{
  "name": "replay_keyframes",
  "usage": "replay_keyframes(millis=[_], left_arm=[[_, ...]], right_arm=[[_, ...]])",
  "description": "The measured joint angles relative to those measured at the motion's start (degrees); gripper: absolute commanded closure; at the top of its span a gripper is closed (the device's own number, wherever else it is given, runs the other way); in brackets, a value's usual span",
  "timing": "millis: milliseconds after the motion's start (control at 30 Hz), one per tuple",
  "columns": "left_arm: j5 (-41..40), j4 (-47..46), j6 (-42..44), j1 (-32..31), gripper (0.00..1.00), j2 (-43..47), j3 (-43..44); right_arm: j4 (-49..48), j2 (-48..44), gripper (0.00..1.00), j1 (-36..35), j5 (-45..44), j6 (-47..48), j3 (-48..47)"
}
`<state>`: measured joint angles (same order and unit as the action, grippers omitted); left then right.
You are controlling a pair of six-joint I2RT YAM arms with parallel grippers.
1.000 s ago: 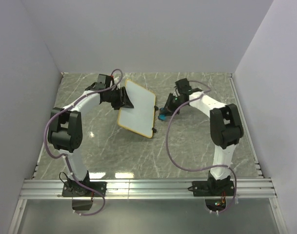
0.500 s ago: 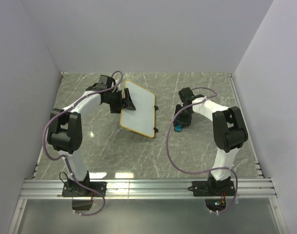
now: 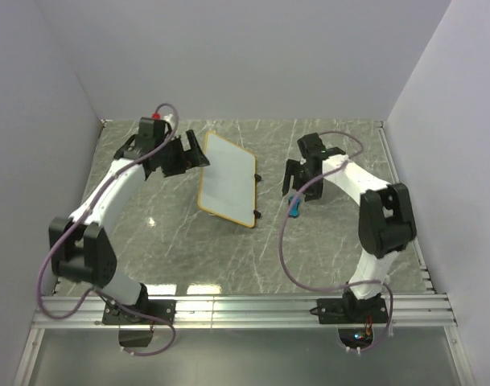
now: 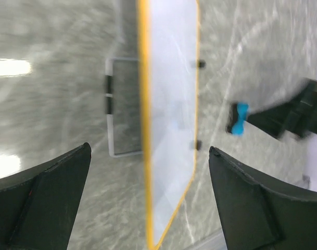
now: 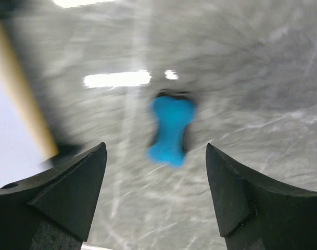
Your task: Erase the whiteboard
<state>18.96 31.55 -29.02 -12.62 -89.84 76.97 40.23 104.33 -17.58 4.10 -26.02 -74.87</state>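
Note:
The whiteboard (image 3: 227,178), white with a thin light-wood frame, lies in the middle of the marble table, and its face looks blank. In the left wrist view the whiteboard (image 4: 171,120) runs lengthwise ahead of my fingers. My left gripper (image 3: 192,153) (image 4: 149,148) is open just off the board's left edge, holding nothing. A small blue eraser (image 3: 295,207) (image 5: 170,130) lies on the table right of the board. My right gripper (image 3: 301,181) (image 5: 155,147) hangs open above the eraser, not touching it.
Grey walls close in the table on the left, back and right. An aluminium rail (image 3: 245,310) carrying both arm bases runs along the near edge. Purple cables (image 3: 281,241) loop beside each arm. The board's small black feet (image 3: 256,214) stick out on its right side.
My left gripper let go of the whiteboard's left edge, opened wide and drew back to the left. My right gripper carried the blue eraser right of the board, released it on the table and opened.

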Motion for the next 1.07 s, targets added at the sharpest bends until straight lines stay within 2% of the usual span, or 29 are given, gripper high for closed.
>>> replay_keyframes(millis=[67,233,400,500,600,633,700,833,1067], left_arm=[[-3.19,-0.61,-0.66,0.98,0.01,4.26,-2.73],[-14.49,-2.58,-1.79,2.56,0.01,16.65,-11.30],[-25.22,-5.22,-1.86,3.04,0.01,26.64,-16.50],[-28.74,-7.13,-1.84,3.43,0.01,29.51,-19.15],[-30.16,-8.57,-1.88,3.48,0.01,29.42,-21.18],[-30.42,-8.83,-1.90,3.48,0.01,29.33,-21.86],[-30.84,-10.16,-2.03,3.54,0.01,29.24,-23.91],[-30.95,-11.32,-2.27,3.69,0.01,29.24,-26.05],[-33.88,-15.80,-2.38,3.69,0.01,29.59,-28.72]], right_arm=[[-0.28,-3.50,0.21,-0.07,2.25,0.61,-0.92],[-2.40,-17.09,0.21,-0.92,12.70,2.34,-4.11],[-4.39,-29.49,0.19,-1.90,16.44,3.58,-6.67],[-5.53,-38.73,0.16,-1.95,16.24,3.74,-3.26],[-7.61,-48.04,0.11,-1.95,15.15,4.13,4.44],[-7.80,-50.90,0.02,-2.05,14.62,4.20,7.23],[-8.22,-55.93,0.00,-2.05,13.03,4.26,12.70],[-7.63,-60.30,0.00,-2.10,9.79,4.15,16.31],[-7.48,-59.82,0.00,-2.16,7.26,3.69,15.65]])
